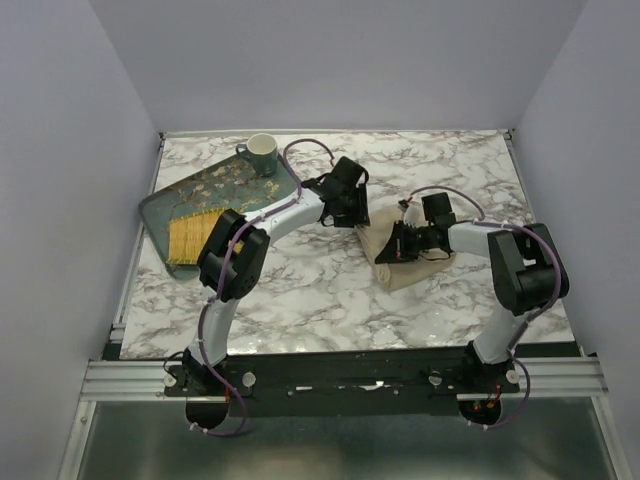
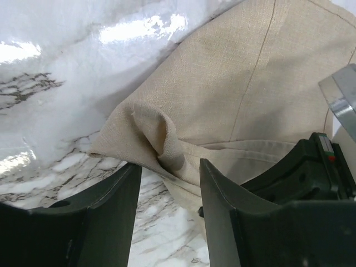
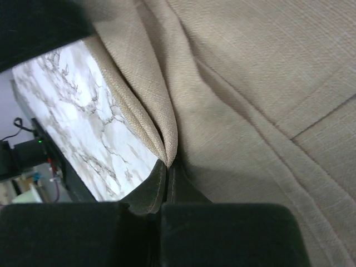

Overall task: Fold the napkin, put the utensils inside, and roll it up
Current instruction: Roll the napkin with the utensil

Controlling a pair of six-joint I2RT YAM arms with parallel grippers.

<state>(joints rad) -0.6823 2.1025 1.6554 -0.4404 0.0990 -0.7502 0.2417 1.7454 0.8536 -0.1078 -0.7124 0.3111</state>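
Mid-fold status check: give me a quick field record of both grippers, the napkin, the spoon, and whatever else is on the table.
left gripper: open, jaws apart at a crumpled corner of the napkin, not gripping it
right gripper: shut on a folded edge of the napkin
napkin: bunched on the marble table, right of centre
spoon: not visible in any view
tray: far left of the table, with a yellow woven mat on it
cup: at the tray's far end
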